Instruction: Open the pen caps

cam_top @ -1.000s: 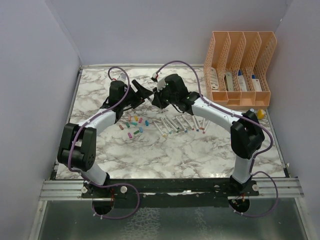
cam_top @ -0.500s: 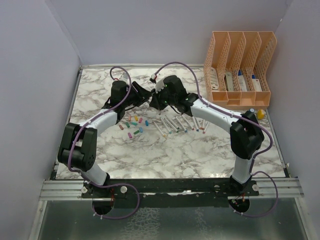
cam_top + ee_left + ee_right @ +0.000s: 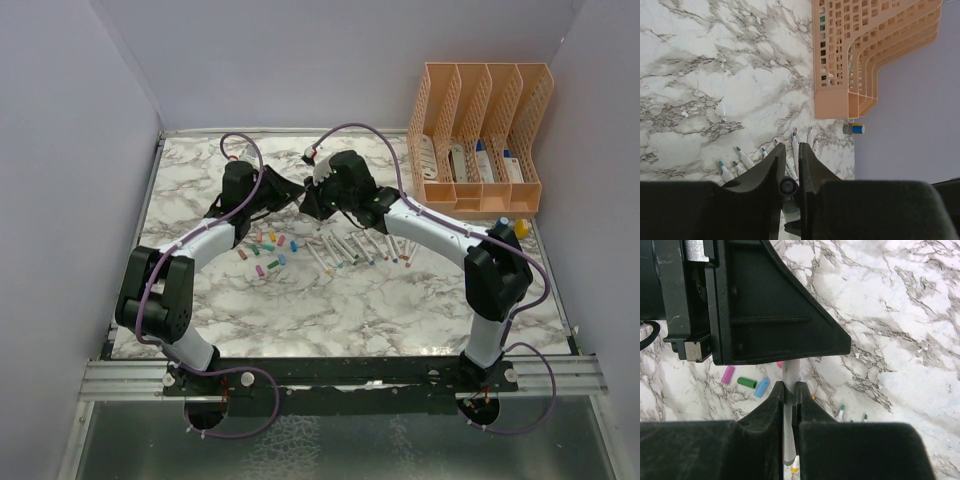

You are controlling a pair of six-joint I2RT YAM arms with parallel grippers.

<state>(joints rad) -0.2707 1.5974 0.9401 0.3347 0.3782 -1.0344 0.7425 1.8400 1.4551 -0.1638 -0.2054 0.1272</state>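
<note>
My left gripper (image 3: 290, 190) and right gripper (image 3: 307, 201) meet nose to nose above the back of the table. In the right wrist view the right gripper (image 3: 790, 386) is shut on a pen (image 3: 791, 371), whose white barrel runs up under the left gripper's black body. In the left wrist view the left gripper (image 3: 791, 146) is shut on that pen's cap (image 3: 788, 186), seen end-on as a dark round. Loose pen caps (image 3: 267, 250) in pink, green and blue lie below the left gripper. Several uncapped pens (image 3: 358, 247) lie in a row below the right gripper.
A peach lattice file organiser (image 3: 480, 140) stands at the back right, also seen in the left wrist view as the organiser (image 3: 865, 50). A small blue and yellow bottle-like item (image 3: 515, 227) lies beside it near the right wall. Grey walls close in both sides.
The left gripper has closed from wide open onto the pen's cap. The right gripper has stayed shut on the pen.
</note>
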